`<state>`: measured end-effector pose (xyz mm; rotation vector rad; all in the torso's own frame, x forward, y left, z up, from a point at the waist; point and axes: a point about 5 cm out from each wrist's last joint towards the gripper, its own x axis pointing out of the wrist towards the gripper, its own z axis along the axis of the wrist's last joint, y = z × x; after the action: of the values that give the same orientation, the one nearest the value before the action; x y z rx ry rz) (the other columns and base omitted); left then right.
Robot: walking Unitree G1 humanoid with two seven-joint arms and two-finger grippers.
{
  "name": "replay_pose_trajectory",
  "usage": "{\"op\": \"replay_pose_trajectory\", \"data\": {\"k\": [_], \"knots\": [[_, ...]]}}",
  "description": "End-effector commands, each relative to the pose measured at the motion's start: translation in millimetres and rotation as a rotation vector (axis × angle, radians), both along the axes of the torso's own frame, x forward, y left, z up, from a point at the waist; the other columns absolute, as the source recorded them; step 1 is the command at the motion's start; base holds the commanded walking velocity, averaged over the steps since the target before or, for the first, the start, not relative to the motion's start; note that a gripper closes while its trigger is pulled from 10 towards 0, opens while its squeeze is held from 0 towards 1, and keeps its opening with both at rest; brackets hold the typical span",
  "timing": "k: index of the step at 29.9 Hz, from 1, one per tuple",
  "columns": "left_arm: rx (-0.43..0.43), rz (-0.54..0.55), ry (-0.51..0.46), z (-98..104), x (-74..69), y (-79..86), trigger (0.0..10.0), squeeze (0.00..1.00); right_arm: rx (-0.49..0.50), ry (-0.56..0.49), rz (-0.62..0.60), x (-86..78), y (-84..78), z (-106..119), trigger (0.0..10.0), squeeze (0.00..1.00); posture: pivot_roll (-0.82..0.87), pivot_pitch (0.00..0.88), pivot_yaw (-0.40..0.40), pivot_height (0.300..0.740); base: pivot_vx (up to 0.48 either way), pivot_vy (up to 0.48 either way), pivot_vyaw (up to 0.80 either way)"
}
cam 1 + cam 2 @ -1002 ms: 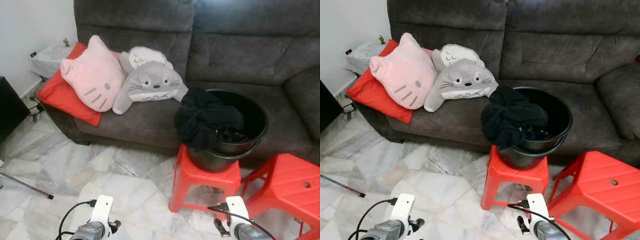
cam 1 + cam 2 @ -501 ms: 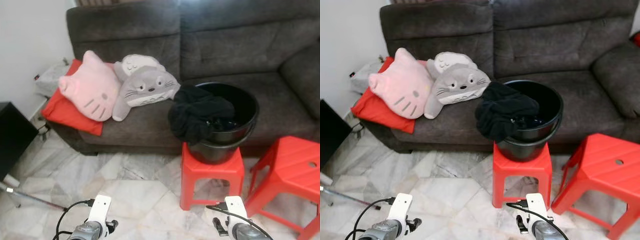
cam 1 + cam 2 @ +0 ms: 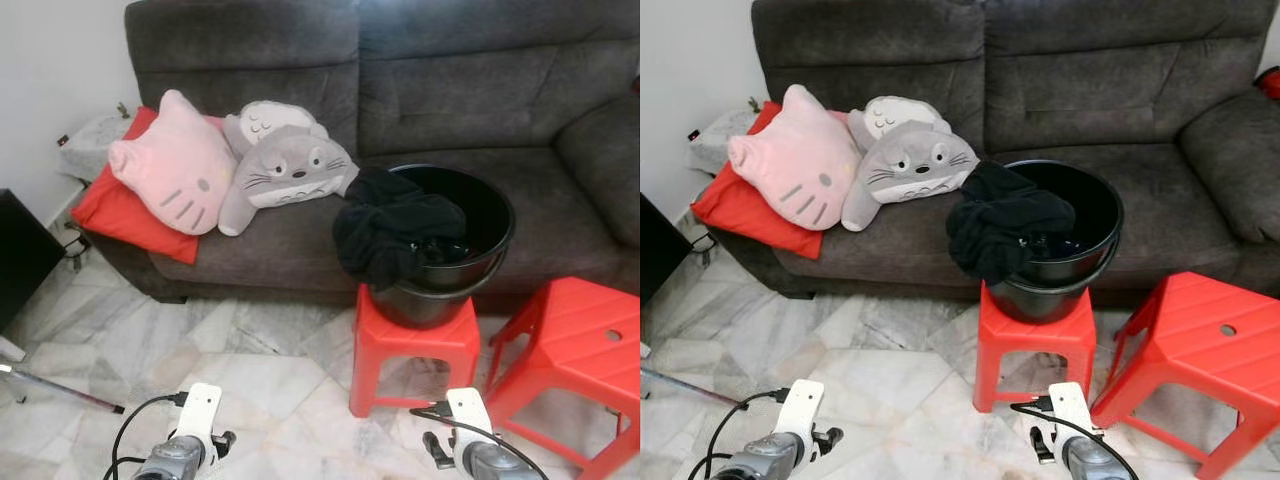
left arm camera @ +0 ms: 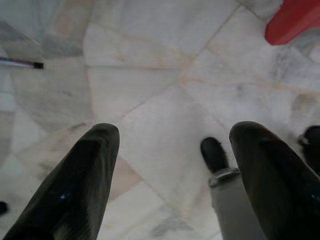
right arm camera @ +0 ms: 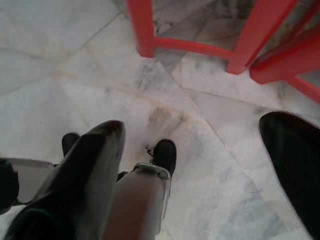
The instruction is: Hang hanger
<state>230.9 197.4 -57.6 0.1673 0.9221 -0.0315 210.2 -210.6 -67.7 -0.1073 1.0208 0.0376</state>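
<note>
A black bucket (image 3: pixel 470 262) stands on a red stool (image 3: pixel 412 345) at the sofa (image 3: pixel 420 90) front, at about 1 o'clock from the robot, with dark clothes (image 3: pixel 395 232) spilling over its rim at 9 o'clock; whether a hanger lies among them cannot be told. A second red stool (image 3: pixel 570 345) stands at 3 o'clock of the first, and a pink cat cushion (image 3: pixel 180 165) and grey plush cushion (image 3: pixel 290 170) lie on the sofa at 11 o'clock. The left tool (image 4: pixel 170 165) and right tool (image 5: pixel 200 165) hang low over the marble floor (image 3: pixel 150 330), both spread wide and holding nothing.
</note>
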Motion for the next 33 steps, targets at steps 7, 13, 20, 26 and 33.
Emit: {"op": "replay_pose_trajectory", "data": {"k": [7, 13, 20, 26, 33], "knots": [[-0.004, 0.039, 0.021, -4.5, -7.7, 2.8, 10.0, 0.00, -0.004, 0.002, 0.015, -1.2, -1.6, -0.2, 10.0, 0.00, -0.13, 0.000, 0.021, 0.740, 0.000, 0.000, 0.00], [-0.019, 0.044, 0.032, -7.5, -11.3, -2.1, 10.0, 0.00, -0.008, 0.007, 0.006, -5.0, -6.9, -1.2, 10.0, 0.00, -0.12, 0.000, 0.013, 0.740, 0.000, 0.000, 0.00], [-0.022, 0.044, 0.039, -8.4, -12.4, -3.1, 10.0, 0.00, -0.006, -0.001, -0.012, -5.9, -8.4, -1.4, 10.0, 0.00, -0.12, 0.000, 0.015, 0.740, 0.000, 0.000, 0.00], [-0.020, 0.035, 0.041, -8.6, -12.9, -2.9, 10.0, 0.00, -0.007, -0.001, -0.010, -6.5, -8.3, -1.7, 10.0, 0.00, -0.13, 0.000, 0.024, 0.740, 0.000, 0.000, 0.00], [-0.018, 0.038, 0.043, -8.8, -13.4, -2.2, 10.0, 0.00, -0.009, -0.001, -0.013, -6.8, -7.8, -2.0, 10.0, 0.00, -0.13, 0.000, 0.029, 0.740, 0.000, 0.000, 0.00]]}}
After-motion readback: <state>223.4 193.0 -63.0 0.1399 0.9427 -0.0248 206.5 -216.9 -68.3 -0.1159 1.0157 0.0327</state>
